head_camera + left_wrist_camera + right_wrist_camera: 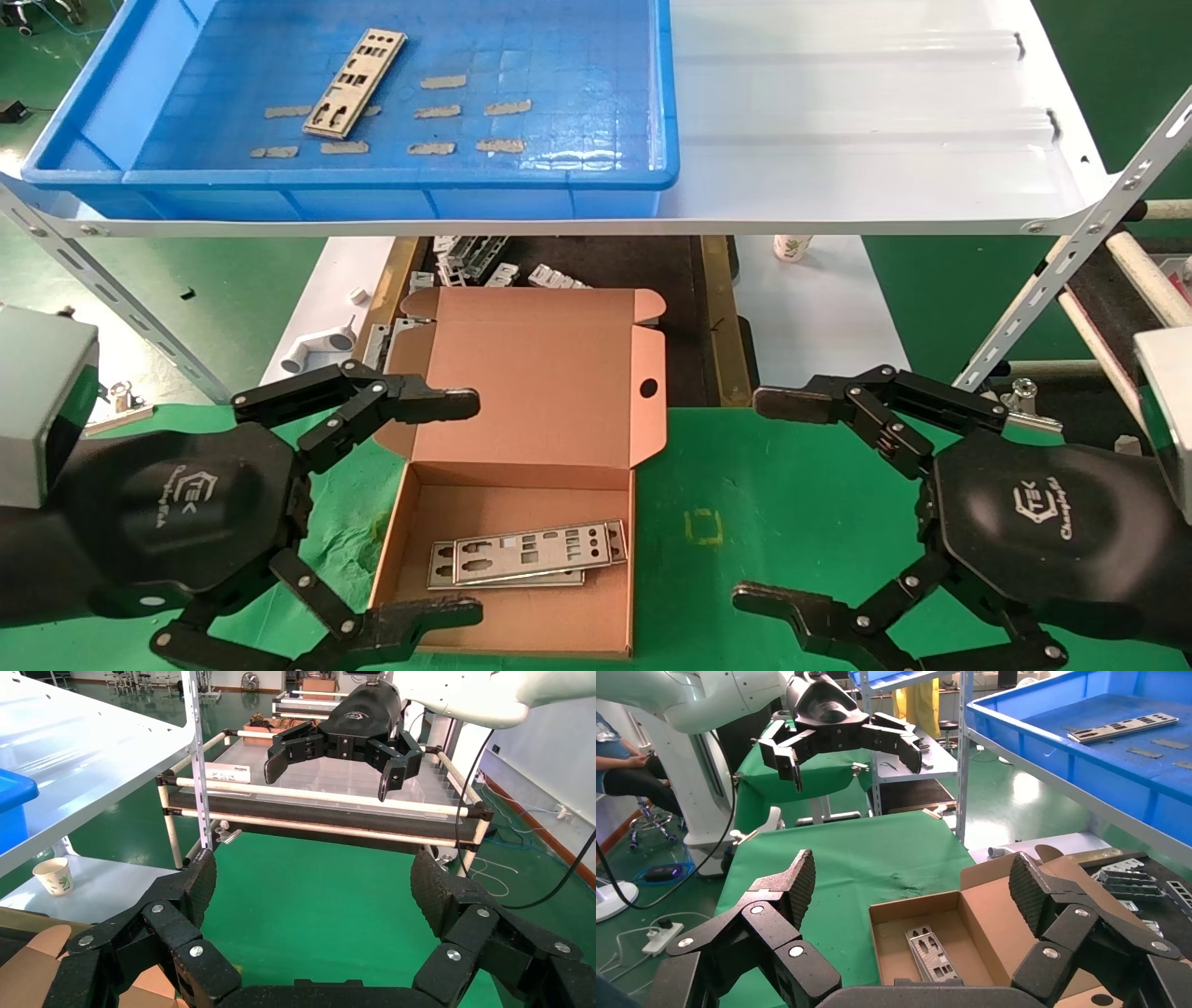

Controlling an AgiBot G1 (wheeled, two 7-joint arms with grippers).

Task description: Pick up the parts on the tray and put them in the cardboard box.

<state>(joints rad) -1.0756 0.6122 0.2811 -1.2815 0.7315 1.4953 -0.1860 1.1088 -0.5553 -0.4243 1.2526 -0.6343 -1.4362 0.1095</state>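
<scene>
One silver-grey punched plate (355,83) lies in the blue tray (391,177) on the upper shelf, far left; it also shows in the right wrist view (1123,728). Two more plates (526,555) lie stacked in the open cardboard box (417,503), also seen in the right wrist view (932,953). My left gripper (466,508) is open and empty, low at the box's left side, one finger across the lid. My right gripper (768,499) is open and empty, low over the green mat to the right of the box.
Beige tape scraps (442,82) dot the tray floor. The white shelf sheet (885,121) overhangs the far side. Small metal brackets (470,256) lie on the dark surface behind the box lid. A paper cup (792,247) stands beyond. A slanted shelf post (1071,270) stands at right.
</scene>
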